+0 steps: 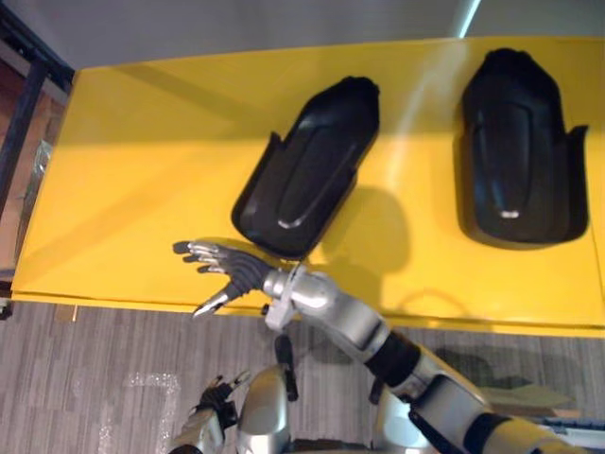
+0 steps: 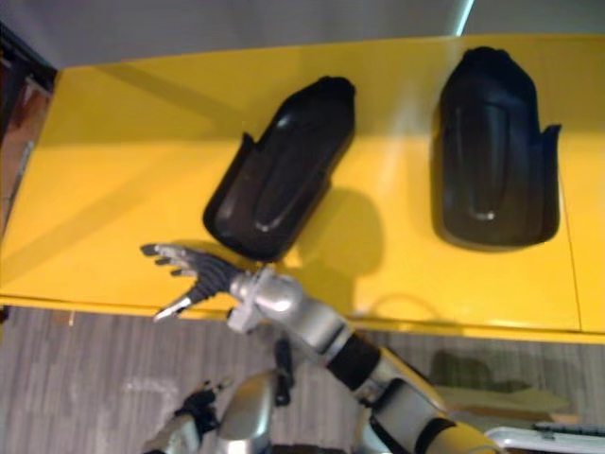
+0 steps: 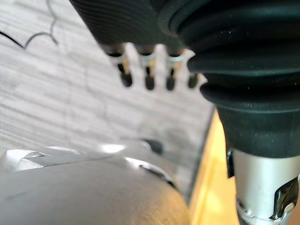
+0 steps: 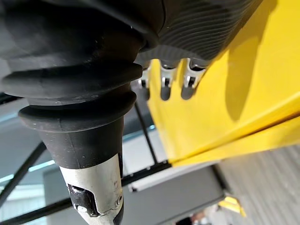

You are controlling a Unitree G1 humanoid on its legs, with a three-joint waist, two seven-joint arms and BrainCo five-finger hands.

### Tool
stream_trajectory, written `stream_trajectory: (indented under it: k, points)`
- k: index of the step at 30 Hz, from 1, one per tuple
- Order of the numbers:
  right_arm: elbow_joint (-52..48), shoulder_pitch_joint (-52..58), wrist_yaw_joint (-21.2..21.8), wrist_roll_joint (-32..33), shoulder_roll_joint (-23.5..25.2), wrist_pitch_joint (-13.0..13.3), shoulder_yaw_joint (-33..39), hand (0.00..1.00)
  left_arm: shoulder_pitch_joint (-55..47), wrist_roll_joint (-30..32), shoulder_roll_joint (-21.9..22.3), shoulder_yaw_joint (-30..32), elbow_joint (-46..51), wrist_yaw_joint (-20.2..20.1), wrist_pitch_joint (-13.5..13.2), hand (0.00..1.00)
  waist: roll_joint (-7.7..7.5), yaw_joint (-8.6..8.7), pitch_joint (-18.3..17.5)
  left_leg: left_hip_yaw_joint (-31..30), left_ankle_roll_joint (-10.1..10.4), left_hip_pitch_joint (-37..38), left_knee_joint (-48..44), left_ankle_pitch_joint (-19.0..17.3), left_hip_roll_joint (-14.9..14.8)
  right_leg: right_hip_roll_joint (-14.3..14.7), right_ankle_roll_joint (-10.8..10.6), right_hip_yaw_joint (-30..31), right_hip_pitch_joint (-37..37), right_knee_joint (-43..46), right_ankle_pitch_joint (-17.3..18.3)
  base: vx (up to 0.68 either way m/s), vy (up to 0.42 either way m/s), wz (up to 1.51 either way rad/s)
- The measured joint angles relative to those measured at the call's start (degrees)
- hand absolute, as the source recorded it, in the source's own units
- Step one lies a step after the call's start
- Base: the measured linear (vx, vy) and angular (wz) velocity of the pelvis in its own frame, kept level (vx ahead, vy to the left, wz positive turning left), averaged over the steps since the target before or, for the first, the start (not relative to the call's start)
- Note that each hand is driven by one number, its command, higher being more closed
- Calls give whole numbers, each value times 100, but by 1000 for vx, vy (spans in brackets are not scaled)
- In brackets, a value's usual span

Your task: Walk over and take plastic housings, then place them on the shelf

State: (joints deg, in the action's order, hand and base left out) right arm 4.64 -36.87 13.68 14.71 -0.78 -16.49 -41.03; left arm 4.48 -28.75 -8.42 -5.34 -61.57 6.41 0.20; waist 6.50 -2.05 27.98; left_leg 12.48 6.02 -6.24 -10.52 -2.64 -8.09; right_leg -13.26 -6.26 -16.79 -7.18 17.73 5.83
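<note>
Two black plastic housings lie on a yellow shelf surface [image 1: 142,161]. One housing [image 1: 307,170] sits slanted near the middle, the other housing [image 1: 518,151] lies upright-lengthwise at the right. My right hand [image 1: 227,270] hovers open over the yellow surface's front edge, fingers stretched toward the left, just in front of and left of the middle housing's near end, holding nothing. In the right wrist view its fingers [image 4: 164,86] hang straight beside the yellow surface [image 4: 253,84]. My left hand [image 1: 213,402] hangs low over the grey floor, fingers relaxed and empty.
A dark metal frame [image 1: 24,104] stands at the left end of the yellow surface. Grey carpet floor [image 1: 113,378] runs along the front edge. The left third of the yellow surface holds nothing.
</note>
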Motion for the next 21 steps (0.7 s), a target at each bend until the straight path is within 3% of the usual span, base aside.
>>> stream_trajectory:
  k: [21]
  points:
    - [-16, -73, -128, -229, -213, 11, 773, 0, -72, 2, -1, 7, 197, -34, 68, 0, 5, 22, 1, 13, -80, 25, 143, 126, 140, -151, -62, 16, -78, 107, 2, -2, 1, 0]
